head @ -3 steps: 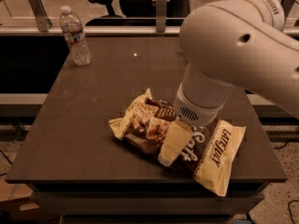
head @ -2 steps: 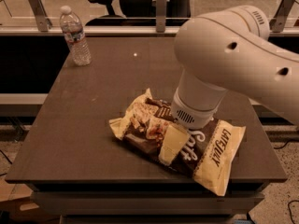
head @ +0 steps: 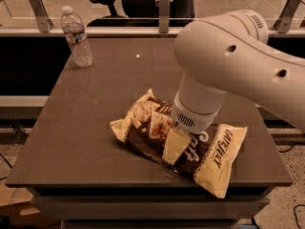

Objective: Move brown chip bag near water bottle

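Observation:
The brown chip bag (head: 143,128) lies crumpled near the front middle of the dark table (head: 86,128), with cream-yellow ends and white lettering. The water bottle (head: 76,37) stands upright at the table's far left corner, well away from the bag. My gripper (head: 175,146) comes straight down onto the middle of the bag, under my big white arm (head: 228,61). One cream finger (head: 174,147) shows on the bag's top. The gripper's body hides the other finger.
The table's front edge (head: 147,184) is close below the bag. A rail with metal posts (head: 164,8) runs behind the table. An office chair (head: 124,1) stands beyond it.
My arm has shifted a little over the bag. The bag has shifted slightly left, and the bottle has stayed where it was.

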`<state>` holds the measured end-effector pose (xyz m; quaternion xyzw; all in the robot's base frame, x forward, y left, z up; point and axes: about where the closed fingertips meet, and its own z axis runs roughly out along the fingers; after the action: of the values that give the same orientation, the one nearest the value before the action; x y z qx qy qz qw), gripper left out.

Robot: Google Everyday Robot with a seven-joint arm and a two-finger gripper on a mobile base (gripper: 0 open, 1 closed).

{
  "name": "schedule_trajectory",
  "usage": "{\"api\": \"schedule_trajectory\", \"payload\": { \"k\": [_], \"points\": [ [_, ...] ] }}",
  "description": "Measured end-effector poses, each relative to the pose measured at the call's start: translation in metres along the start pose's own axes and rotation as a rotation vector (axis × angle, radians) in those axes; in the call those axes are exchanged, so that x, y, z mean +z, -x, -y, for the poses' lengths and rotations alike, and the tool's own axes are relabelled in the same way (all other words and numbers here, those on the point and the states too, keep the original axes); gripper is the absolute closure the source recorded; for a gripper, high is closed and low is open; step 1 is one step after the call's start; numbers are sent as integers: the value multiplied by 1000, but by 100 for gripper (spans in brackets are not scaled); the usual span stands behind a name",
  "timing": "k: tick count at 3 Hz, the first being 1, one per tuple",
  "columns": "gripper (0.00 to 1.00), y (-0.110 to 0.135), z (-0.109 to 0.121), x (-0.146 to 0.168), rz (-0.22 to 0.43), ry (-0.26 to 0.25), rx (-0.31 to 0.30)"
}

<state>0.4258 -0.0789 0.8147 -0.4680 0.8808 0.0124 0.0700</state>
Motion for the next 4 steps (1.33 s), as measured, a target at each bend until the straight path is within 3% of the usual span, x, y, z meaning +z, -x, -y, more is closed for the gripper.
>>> {"api": "schedule_trajectory", "payload": {
  "k": [1,2,4],
  "points": [
    [87,1,0,-5,0,0,0],
    [100,1,0,-7,0,0,0],
    [100,1,0,-9,0,0,0]
  ]
}}
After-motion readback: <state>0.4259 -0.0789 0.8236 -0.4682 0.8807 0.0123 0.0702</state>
